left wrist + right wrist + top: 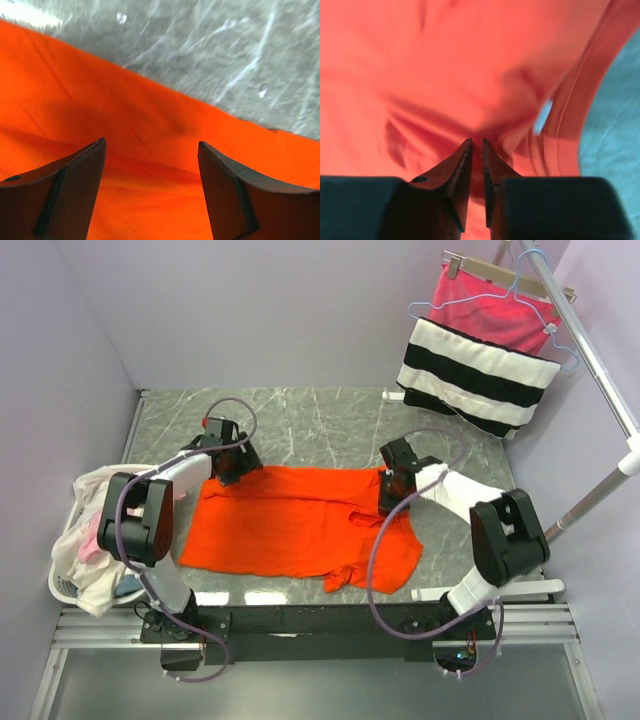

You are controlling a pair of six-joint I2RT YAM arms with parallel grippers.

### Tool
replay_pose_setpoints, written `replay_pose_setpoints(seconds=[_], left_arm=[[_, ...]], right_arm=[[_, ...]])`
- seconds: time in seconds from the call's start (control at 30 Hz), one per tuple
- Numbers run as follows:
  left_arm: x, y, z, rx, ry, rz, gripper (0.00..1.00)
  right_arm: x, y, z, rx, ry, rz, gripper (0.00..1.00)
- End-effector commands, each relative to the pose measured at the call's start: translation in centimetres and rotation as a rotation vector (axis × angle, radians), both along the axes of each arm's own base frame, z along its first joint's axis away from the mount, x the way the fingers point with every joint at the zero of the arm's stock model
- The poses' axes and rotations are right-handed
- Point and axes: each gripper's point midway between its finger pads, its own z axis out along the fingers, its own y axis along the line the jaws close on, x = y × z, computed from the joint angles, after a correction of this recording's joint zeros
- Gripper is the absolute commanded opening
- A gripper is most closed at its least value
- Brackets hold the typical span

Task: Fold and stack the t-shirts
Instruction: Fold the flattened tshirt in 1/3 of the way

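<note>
Lying on grey marbled table (330, 420), orange-red t-shirt (290, 525); lilac walls (250, 310) around.

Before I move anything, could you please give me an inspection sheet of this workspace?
Surface: grey marble table, bare beyond the shirt.
Job's things: orange-red t-shirt spread flat, one near corner rumpled; cream and pink shirts heaped in a basket at the left edge.
Clutter: nothing seen.
Grippers: left pincer open over the shirt's far edge; right pincer closed but empty over the shirt.
Cables: purple cables loop off both arms; the right one hangs over the shirt.
Surroundings: lilac walls; striped cloth on a hanger from a rail, far right.
</note>
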Motion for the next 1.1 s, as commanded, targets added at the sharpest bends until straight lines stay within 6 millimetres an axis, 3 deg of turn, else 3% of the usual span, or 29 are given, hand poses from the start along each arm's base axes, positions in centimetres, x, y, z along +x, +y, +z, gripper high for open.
replay_pose_setpoints(seconds=[0.0,0.13,0.2,0.27,0.33,0.4,0.53,0.77,1.0,1.07], left_arm=[[0.2,0.0,-0.6,0.008,0.006,-0.012,0.79],[0.6,-0.1,-0.9,0.018,0.016,-0.019,0.78],[0.9,-0.1,-1.1,0.024,0.018,-0.023,0.78],[1.1,0.0,-0.9,0.031,0.017,-0.023,0.78],[1.2,0.3,-0.6,0.046,0.009,-0.013,0.77],[1.2,0.6,0.4,0.052,-0.02,-0.005,0.78],[1.1,0.8,2.3,0.052,-0.073,0.001,0.8],[1.1,1.4,3.5,0.076,-0.096,0.021,0.8],[0.6,2.3,3.6,0.111,-0.096,0.044,0.81],[0.3,2.7,3.5,0.128,-0.094,0.05,0.81]], right_arm=[[-3.4,1.2,1.8,0.071,0.008,0.072,0.18],[-7.1,2.4,1.1,0.115,0.092,0.139,0.2],[-7.5,2.4,0.8,0.095,0.092,0.138,0.22],[-5.7,0.5,1.3,-0.002,0.011,0.049,0.25],[-3.5,-0.8,3.0,-0.05,-0.073,-0.018,0.36],[-1.3,-2.8,4.2,-0.085,-0.143,-0.11,0.37],[2.5,-4.3,6.8,-0.032,-0.269,-0.194,0.4],[6.2,-5.4,6.5,-0.022,-0.291,-0.191,0.41],[9.5,-6.4,3.3,-0.016,-0.262,-0.215,0.4],[10.5,-6.9,3.2,-0.015,-0.272,-0.232,0.4]])
